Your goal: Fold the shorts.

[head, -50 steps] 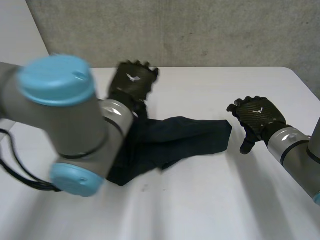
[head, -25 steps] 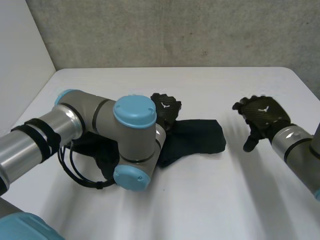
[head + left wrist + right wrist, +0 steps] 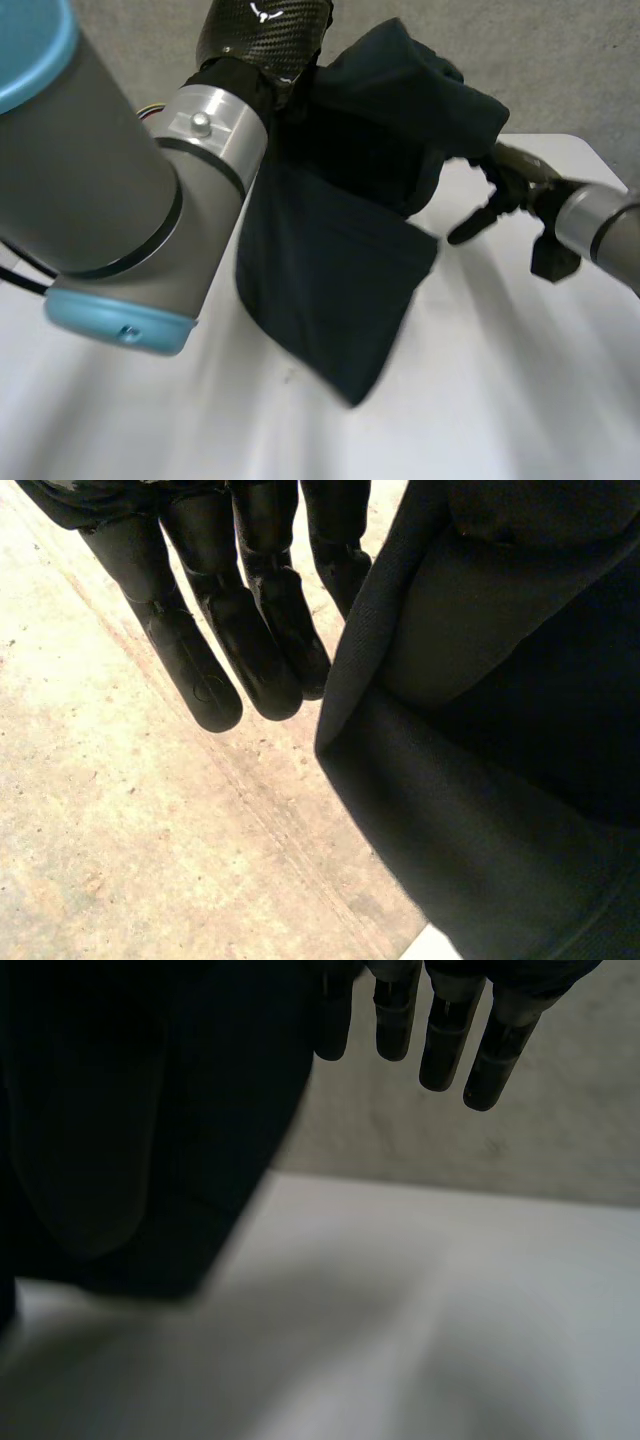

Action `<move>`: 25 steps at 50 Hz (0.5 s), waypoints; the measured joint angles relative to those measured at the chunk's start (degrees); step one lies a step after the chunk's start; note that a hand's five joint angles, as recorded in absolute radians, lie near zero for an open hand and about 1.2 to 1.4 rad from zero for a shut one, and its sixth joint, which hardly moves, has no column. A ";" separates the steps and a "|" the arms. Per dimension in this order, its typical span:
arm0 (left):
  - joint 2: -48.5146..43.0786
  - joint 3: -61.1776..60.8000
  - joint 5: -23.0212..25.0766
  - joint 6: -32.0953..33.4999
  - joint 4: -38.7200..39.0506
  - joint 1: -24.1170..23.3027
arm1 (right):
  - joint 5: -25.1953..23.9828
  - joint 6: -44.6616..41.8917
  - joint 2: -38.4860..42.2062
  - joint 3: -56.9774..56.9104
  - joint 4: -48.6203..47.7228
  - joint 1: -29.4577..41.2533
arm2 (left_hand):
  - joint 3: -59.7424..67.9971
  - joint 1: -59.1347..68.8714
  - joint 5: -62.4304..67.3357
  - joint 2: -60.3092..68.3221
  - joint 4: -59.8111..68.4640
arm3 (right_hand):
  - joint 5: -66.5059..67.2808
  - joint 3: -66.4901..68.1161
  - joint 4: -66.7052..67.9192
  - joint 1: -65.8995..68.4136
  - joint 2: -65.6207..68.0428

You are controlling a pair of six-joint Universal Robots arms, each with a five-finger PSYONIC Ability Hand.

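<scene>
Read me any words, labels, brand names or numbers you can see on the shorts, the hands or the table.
None: no text can be read in any view.
On the left hand: a small white emblem on its back, without letters.
On the shorts: plain dark cloth, no tag or print visible.
On the table: nothing written.

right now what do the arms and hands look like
Left arm: thick grey tube, light-blue cap, silver wrist ring. Left hand: black carbon-weave shell with a small white mark. Right arm: silver-grey wrist. Right hand: black.
</scene>
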 measured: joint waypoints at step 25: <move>3.90 -23.38 0.29 -10.38 -1.28 5.53 | 12.88 -27.28 -1.08 0.76 3.66 4.73 | -44.35 -42.25 -42.51 -44.98 -45.56 | 0.00 0.00 0.00 0.00 0.00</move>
